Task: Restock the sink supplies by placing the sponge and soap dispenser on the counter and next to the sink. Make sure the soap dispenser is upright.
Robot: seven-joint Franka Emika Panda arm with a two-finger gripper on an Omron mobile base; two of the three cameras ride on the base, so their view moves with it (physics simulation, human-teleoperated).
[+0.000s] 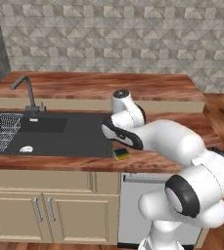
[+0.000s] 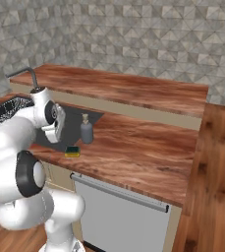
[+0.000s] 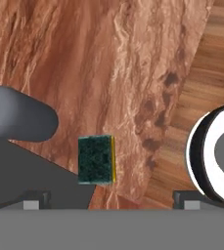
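The sponge [image 3: 97,159], dark green on top with a yellow side, lies flat on the reddish-brown counter [image 2: 133,142] just past the right edge of the black sink [image 1: 59,134]. It also shows as a small block, the sponge [image 1: 122,154] [image 2: 72,151], near the counter's front edge. The grey-blue soap dispenser [image 2: 86,130] stands upright beside the sink, a little behind the sponge; from above, the soap dispenser [image 3: 15,119] is a rounded grey body. My gripper [image 3: 111,200] hovers over the sponge, open wide and holding nothing.
A dark gooseneck faucet [image 1: 28,90] rises behind the sink and a wire rack [image 1: 3,129] sits at its left end. A raised wooden ledge [image 1: 108,85] runs along the tiled wall. A dishwasher front [image 2: 119,211] is below the counter.
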